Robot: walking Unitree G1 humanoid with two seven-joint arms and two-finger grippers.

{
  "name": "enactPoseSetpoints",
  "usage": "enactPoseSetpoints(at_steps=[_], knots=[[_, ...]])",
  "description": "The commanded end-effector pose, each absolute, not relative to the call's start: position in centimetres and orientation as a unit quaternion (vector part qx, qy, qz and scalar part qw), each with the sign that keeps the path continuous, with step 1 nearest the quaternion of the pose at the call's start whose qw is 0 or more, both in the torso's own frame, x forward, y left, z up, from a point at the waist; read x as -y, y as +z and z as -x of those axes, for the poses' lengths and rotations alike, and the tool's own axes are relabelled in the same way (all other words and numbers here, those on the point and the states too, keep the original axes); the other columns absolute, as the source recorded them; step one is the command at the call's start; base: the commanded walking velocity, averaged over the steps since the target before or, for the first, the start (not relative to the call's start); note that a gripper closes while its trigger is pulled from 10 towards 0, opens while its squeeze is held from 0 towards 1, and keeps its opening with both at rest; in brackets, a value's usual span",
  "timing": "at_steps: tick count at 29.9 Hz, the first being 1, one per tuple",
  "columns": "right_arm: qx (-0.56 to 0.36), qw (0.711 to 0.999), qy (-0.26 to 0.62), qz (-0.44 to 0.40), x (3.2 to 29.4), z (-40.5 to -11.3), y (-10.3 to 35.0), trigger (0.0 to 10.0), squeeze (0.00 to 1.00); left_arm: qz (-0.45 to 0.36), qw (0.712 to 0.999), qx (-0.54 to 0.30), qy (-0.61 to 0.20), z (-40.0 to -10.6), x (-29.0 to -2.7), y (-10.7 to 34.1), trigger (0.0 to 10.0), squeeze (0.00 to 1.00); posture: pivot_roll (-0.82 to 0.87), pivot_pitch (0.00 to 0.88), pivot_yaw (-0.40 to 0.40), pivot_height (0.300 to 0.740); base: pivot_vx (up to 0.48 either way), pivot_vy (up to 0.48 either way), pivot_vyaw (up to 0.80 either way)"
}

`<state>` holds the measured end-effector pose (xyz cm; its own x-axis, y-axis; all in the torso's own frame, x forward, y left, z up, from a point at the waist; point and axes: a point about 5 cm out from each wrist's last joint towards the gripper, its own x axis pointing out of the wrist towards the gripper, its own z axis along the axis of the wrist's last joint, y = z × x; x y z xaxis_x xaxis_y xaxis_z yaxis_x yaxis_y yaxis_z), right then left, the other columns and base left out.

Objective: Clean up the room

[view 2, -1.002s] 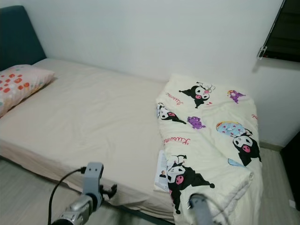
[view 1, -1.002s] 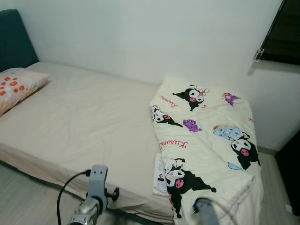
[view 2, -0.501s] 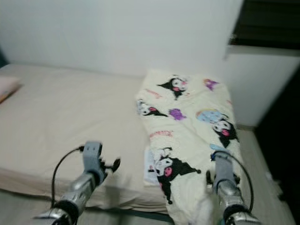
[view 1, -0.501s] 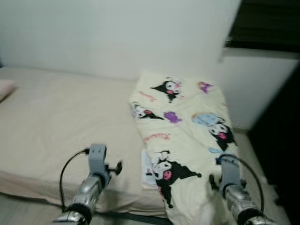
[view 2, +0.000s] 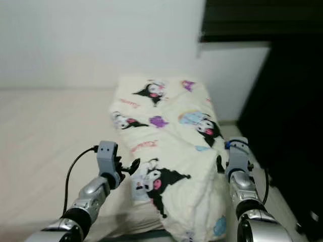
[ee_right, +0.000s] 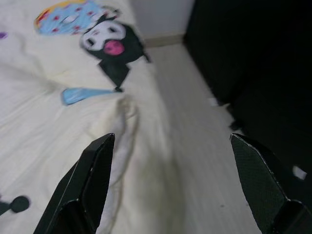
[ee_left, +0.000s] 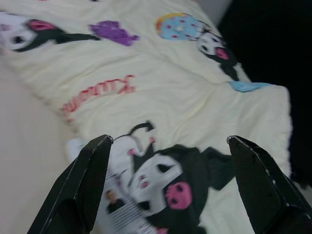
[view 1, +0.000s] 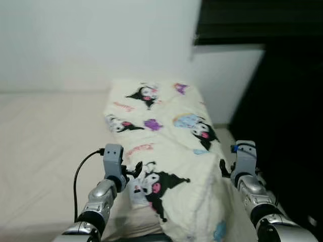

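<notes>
While both spread, left pincer (ee_left: 168, 185), right pincer (ee_right: 170, 187) flank quilt (view 1: 166, 151).

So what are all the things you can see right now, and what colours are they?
Folded quilt with black cartoon characters: one, pale yellow, on the foot end of the bed, its corner hanging over the edge.
Printed paper booklet: one, white, tucked under the quilt's near edge.
Bed sheet: one, cream, covering the mattress beside the quilt.
Wall: white, behind the bed.
Wooden floor: pale, beside the bed.
Dark furniture: black, on the right.
Left gripper: fingers open, above the quilt and booklet.
Right gripper: fingers open, over the quilt's hanging corner.
</notes>
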<state>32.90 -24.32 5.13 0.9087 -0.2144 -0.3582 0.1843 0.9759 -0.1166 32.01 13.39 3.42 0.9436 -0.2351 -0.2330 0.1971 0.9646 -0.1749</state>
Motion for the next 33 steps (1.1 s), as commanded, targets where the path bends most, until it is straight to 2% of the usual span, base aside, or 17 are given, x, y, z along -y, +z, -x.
enactPoseSetpoints(at_steps=[1, 5, 12, 15, 18, 24, 33], knots=[[-0.167, 0.982, -0.078, 0.040, 23.1, -33.7, 5.8, 10.0, 0.00, 0.071, 0.983, -0.145, -0.086, -31.3, -14.2, 2.5, 10.0, 0.00, -0.05, 0.005, -0.040, 0.740, 0.000, 0.000, -0.73], [-0.160, 0.985, -0.055, 0.037, 21.9, -33.9, 5.8, 10.0, 0.00, 0.066, 0.984, -0.159, -0.052, -30.9, -15.2, 1.8, 10.0, 0.00, -0.05, 0.011, -0.042, 0.740, 0.000, 0.000, -0.73], [-0.156, 0.988, 0.004, 0.020, 19.6, -33.7, 5.2, 10.0, 0.00, 0.043, 0.983, -0.176, 0.022, -30.2, -17.6, 1.1, 10.0, 0.00, -0.05, 0.015, -0.044, 0.740, 0.000, -0.459, 0.00], [-0.154, 0.988, 0.023, 0.019, 18.7, -33.7, 5.1, 10.0, 0.00, 0.077, 0.979, -0.179, 0.060, -30.1, -18.3, 1.0, 10.0, 0.00, -0.05, 0.017, -0.042, 0.740, 0.000, 0.000, 0.00], [-0.153, 0.988, 0.031, 0.018, 18.4, -33.8, 5.1, 10.0, 0.00, 0.088, 0.977, -0.181, 0.065, -30.1, -18.4, 1.0, 10.0, 0.00, -0.05, 0.017, -0.045, 0.740, 0.000, 0.000, 0.00], [-0.149, 0.986, 0.067, 0.021, 17.0, -34.3, 5.7, 10.0, 0.00, 0.172, 0.964, -0.199, 0.028, -30.1, -17.0, 0.6, 10.0, 0.00, -0.06, 0.015, -0.050, 0.730, 0.000, 0.000, 0.00], [-0.117, 0.990, 0.083, -0.016, 16.6, -35.1, 7.1, 10.0, 0.00, 0.126, 0.969, -0.197, 0.075, -29.9, -18.5, 0.5, 10.0, 0.00, -0.07, 0.018, -0.055, 0.695, 0.000, 0.000, 0.00]])
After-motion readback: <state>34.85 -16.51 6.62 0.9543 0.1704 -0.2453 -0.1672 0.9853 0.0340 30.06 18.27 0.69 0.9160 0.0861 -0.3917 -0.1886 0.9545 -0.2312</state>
